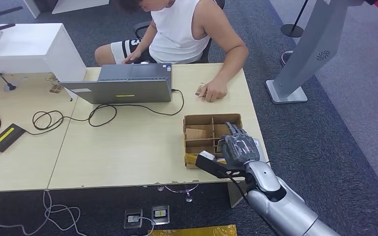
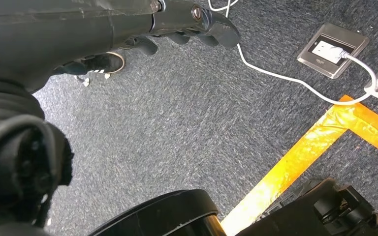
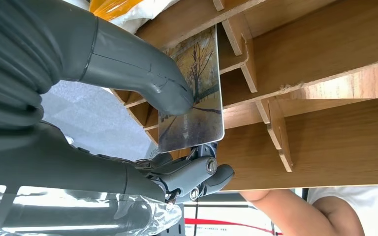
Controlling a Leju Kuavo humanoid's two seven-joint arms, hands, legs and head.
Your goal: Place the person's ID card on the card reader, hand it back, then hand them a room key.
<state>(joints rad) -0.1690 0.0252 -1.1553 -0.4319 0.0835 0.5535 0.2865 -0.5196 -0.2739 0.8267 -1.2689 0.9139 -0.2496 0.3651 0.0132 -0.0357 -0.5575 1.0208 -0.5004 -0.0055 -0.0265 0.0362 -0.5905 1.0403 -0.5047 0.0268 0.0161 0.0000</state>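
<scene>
Pinching a tree-pictured room key point(image 3: 193, 93) over the wooden divider box point(image 1: 197, 119), right hand point(image 1: 239, 147); left hand's point(image 2: 187, 22) fingers open.

Head view: bright, even overhead light, soft short shadows under the laptop point(image 1: 123, 84) and cables on the surface point(image 1: 128, 147). White block point(image 1: 27, 46) near clipping. Mild softness overall, no motion blur.

Left wrist view: dimmer; carpet point(image 2: 177, 123) textured and sharp, near dark parts at the edges out of focus. Orange tape point(image 2: 300, 152) saturated.

Right wrist view: warm, well lit wood, sharp. Right hand point(image 3: 103, 98) up close is slightly soft; specular glare on the plastic film near its base. Card point(image 3: 194, 93) face shows faint sheen.
</scene>
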